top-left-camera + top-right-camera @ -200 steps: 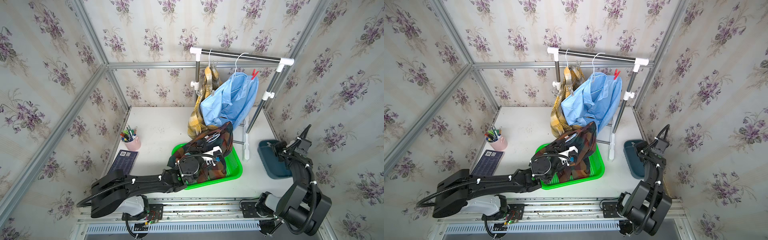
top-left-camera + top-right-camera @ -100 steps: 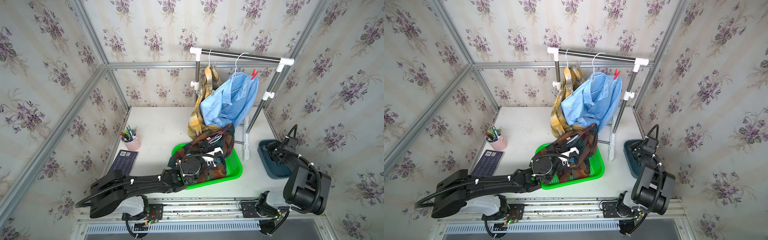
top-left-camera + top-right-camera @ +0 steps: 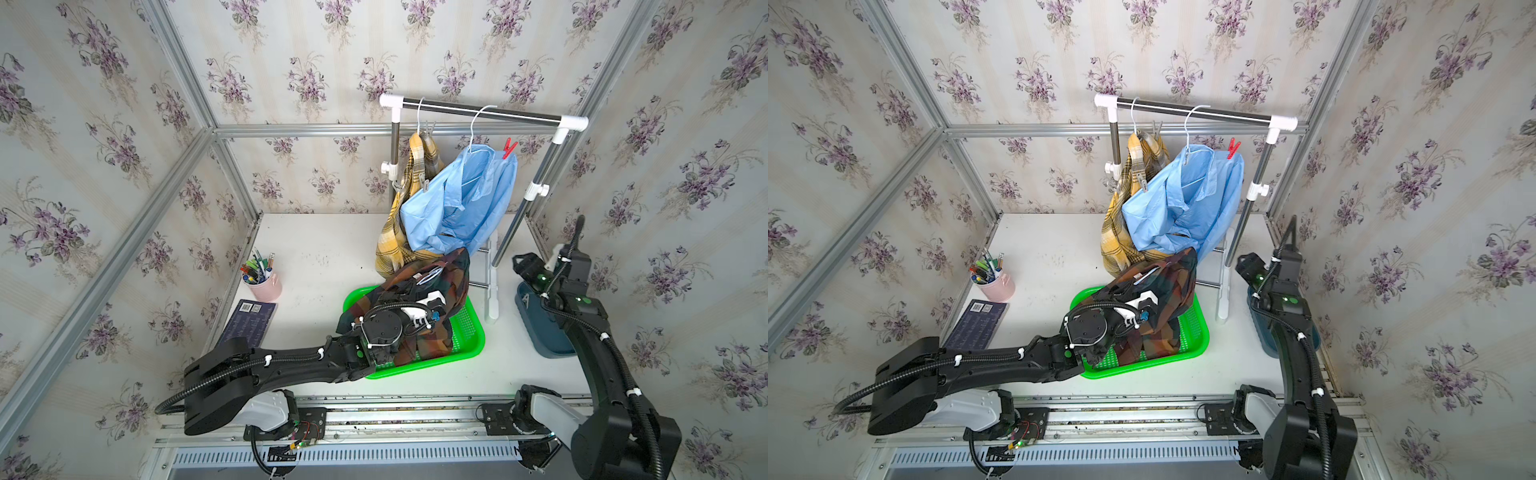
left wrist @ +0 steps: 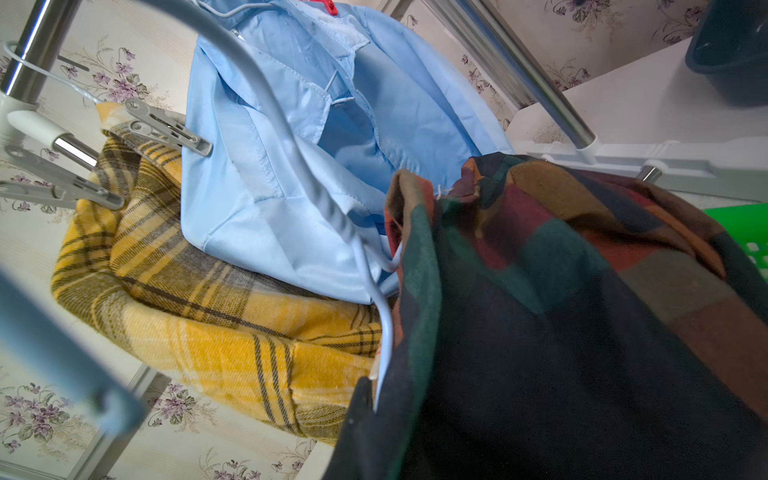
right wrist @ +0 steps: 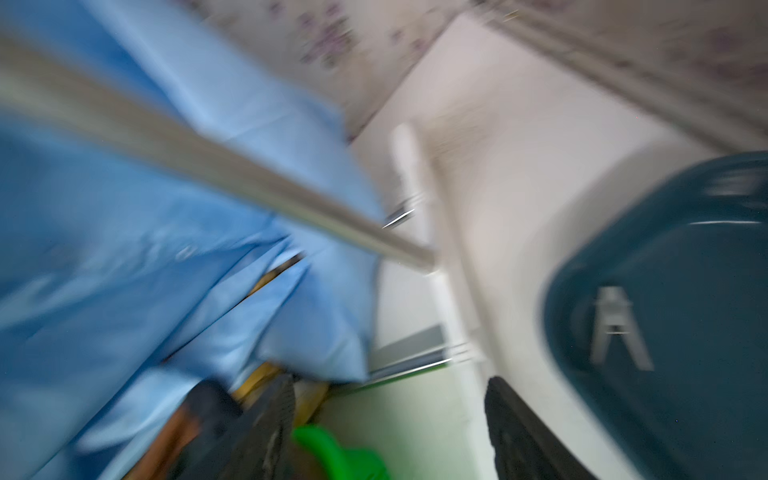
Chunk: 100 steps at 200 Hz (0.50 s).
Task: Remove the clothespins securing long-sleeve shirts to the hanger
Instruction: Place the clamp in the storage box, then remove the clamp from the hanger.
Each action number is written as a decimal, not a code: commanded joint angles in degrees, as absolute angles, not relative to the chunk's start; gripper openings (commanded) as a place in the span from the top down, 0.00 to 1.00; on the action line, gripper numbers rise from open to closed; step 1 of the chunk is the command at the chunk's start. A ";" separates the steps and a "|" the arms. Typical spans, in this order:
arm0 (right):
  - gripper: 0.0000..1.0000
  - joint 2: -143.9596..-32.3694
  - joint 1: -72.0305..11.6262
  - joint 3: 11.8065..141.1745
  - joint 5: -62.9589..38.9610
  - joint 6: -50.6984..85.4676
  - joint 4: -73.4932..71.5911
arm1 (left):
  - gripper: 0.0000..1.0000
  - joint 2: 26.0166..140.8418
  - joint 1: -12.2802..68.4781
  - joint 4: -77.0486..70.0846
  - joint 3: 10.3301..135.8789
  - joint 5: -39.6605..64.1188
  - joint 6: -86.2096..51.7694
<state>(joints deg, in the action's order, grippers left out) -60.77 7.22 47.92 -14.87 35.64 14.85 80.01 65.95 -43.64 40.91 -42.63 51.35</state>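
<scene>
Steel-rail clothes rack (image 3: 478,111): plain light blue shirt (image 3: 457,208) and yellow-brown plaid shirt (image 3: 395,232) hang from it. Dark check shirt (image 3: 449,282) is over the green plastic basket (image 3: 469,332), left gripper (image 3: 422,286) clenched on it. Right gripper (image 5: 390,382) spread, empty, by the dark teal bin (image 5: 685,291), which holds one pale clothespin (image 5: 619,328). Red clothespin (image 3: 508,148) on the blue shirt's shoulder; grey clothespins (image 4: 166,129) on the plaid.

the robot's build

the matte black left arm (image 3: 291,365) and matte black right arm (image 3: 602,365) wear moulded shells. black corrugated cables (image 3: 185,390) run along them, strapped by white zip ties (image 3: 633,392). small green lights (image 3: 586,299) glow at the joints. white base housings (image 3: 266,409) sit on the silver aluminium rail (image 3: 395,415). the right gripper (image 5: 389,379) has black ribbed fingers (image 5: 266,432).
</scene>
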 commanded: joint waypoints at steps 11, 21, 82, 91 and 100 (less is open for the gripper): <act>0.26 -58.69 -2.74 48.08 -25.44 42.16 17.39 | 1.00 83.15 65.78 -51.50 40.49 -40.87 54.25; 0.25 -58.11 -6.79 48.16 -25.60 44.17 16.68 | 1.00 83.51 65.90 -52.12 40.13 -40.71 54.81; 0.29 -64.77 -15.24 49.45 -31.32 51.73 7.40 | 1.00 86.25 68.17 -56.29 40.42 -40.86 59.11; 0.31 -65.51 -15.58 49.20 -32.13 52.18 6.44 | 1.00 86.99 68.58 -56.91 40.69 -40.87 60.04; 0.32 -66.07 -16.10 49.30 -32.17 52.25 6.29 | 1.00 87.69 68.94 -57.57 40.93 -40.91 60.91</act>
<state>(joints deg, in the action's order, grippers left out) -64.71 -15.16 49.19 -29.91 49.54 9.80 86.52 68.29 -52.05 40.05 -40.71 57.34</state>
